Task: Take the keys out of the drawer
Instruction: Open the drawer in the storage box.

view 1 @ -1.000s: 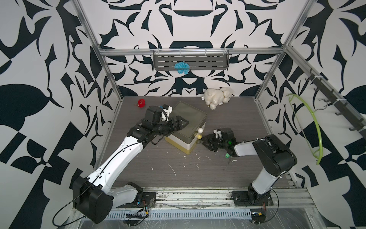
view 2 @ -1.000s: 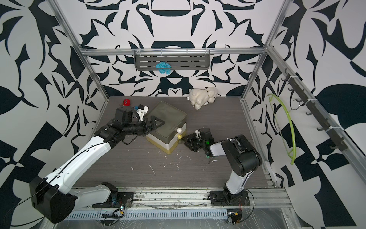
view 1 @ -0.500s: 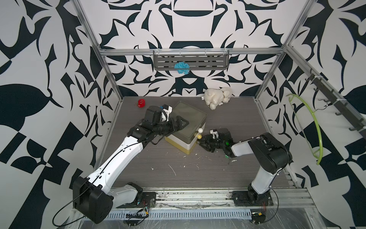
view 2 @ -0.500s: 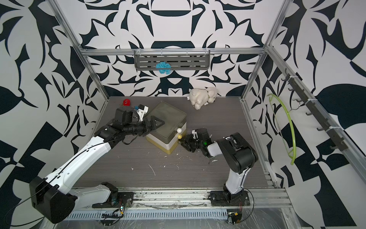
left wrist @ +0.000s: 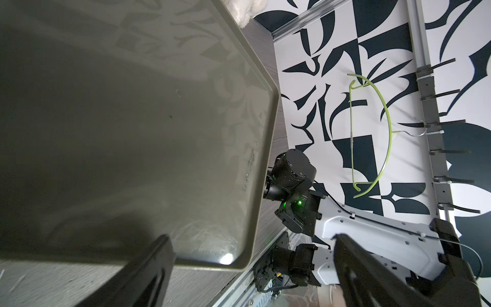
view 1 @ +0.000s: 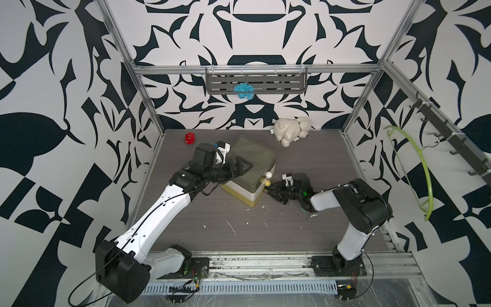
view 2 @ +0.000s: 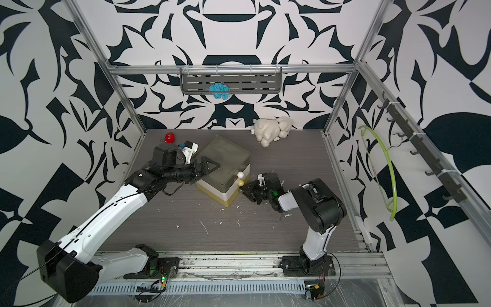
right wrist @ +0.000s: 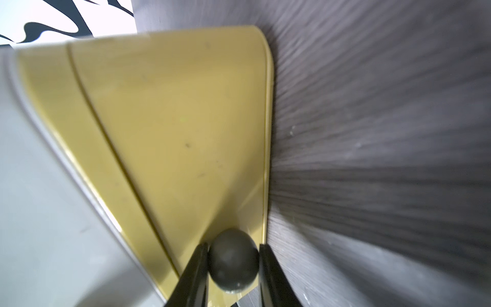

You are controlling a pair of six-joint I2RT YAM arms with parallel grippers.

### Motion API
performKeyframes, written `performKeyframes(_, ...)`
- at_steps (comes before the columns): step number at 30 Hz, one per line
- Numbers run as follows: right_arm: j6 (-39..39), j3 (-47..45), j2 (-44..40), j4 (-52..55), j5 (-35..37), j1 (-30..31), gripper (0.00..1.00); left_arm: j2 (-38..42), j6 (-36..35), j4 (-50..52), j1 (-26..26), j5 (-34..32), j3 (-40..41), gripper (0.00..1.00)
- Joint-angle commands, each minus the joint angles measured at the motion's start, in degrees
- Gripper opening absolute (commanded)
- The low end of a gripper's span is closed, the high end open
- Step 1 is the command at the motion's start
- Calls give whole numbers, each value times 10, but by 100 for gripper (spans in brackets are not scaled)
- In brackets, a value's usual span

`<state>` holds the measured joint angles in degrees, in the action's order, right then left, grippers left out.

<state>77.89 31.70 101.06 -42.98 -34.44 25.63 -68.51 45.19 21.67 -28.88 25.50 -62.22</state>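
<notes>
Tabletop [view 1: 292, 234]: right tool [right wrist: 233, 247] seemingly tight around knob [right wrist: 233, 265]

A: Drawer status?
B: Bottom drawer [right wrist: 186, 119]: yellow front, dark round knob [right wrist: 233, 263], looks shut. Drawer unit [view 1: 252, 162] sits skewed mid-bench [view 1: 305, 234], olive top.
A: Keys?
B: Hidden in every view.

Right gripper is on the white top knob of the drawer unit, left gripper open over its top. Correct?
No: the right gripper is on the dark knob of the yellow bottom drawer, as the right wrist view shows. The left gripper is open over the unit's top, as stated.
</notes>
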Motion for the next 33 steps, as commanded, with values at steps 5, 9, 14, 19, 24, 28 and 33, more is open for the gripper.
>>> performKeyframes(5,-27,-48,-64,24,8,-7,12,0,-3,29,0,0,22,99)
performKeyframes(9,-45,-83,-115,62,5,-27,12,-1,-3,28,0,-1,22,99)
performKeyframes(14,-83,-124,-200,149,-4,-60,12,-3,-3,26,0,-1,21,99)
performKeyframes(19,-120,-157,-290,242,-6,-91,12,-2,0,24,0,-2,23,99)
performKeyframes(24,-141,-178,-349,308,-6,-104,12,4,4,21,0,-4,29,99)
performKeyframes(28,-156,-192,-395,357,-2,-112,12,11,8,20,0,-5,35,99)
performKeyframes(33,-180,-196,-453,429,-1,-132,12,21,11,20,0,-7,43,99)
